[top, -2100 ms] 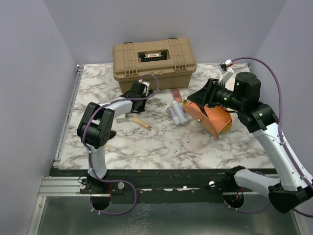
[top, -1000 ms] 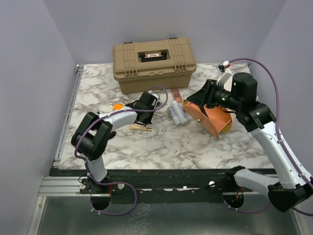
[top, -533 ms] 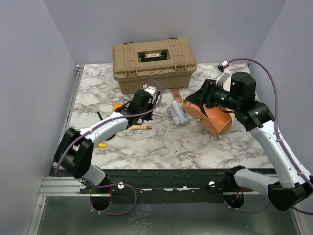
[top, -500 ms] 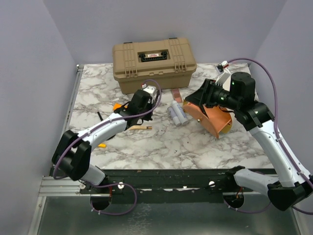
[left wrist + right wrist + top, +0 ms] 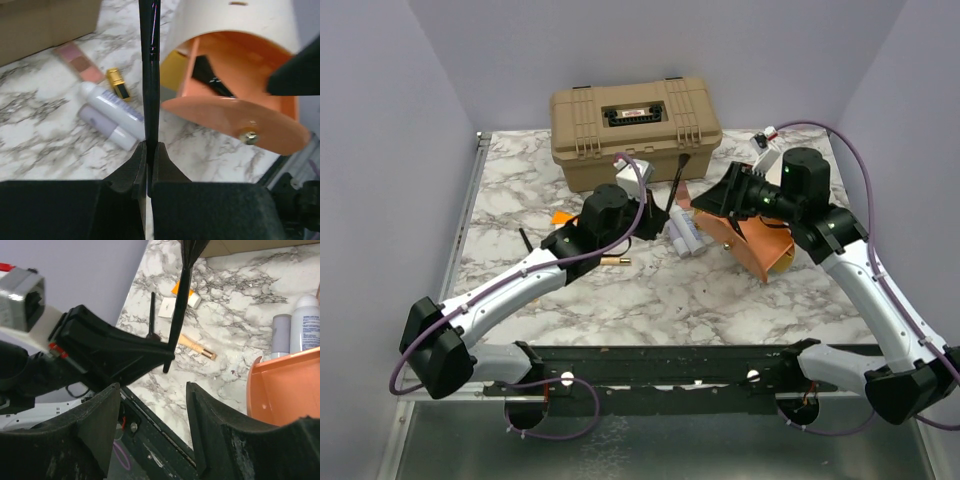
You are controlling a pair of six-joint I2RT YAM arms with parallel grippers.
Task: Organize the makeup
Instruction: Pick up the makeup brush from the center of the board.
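Observation:
My left gripper is shut on a black brush and holds it off the table, bristles pointing at the case; in the left wrist view the brush rises from between the fingertips. The cream-and-orange round pouch lies on its side, mouth open towards the brush, with another black brush inside. My right gripper is open in the air well above the pouch, nothing between its jaws. Two pale tubes, a gold stick and a pink palette lie beside the pouch.
The big tan hard case stands shut at the back. A tan-handled brush, an orange tube, a thin black brush and a white card lie on the marble to the left.
My left arm has swung right from the left-side items, lifting the black brush up beside the pouch's mouth. The right gripper has barely moved.

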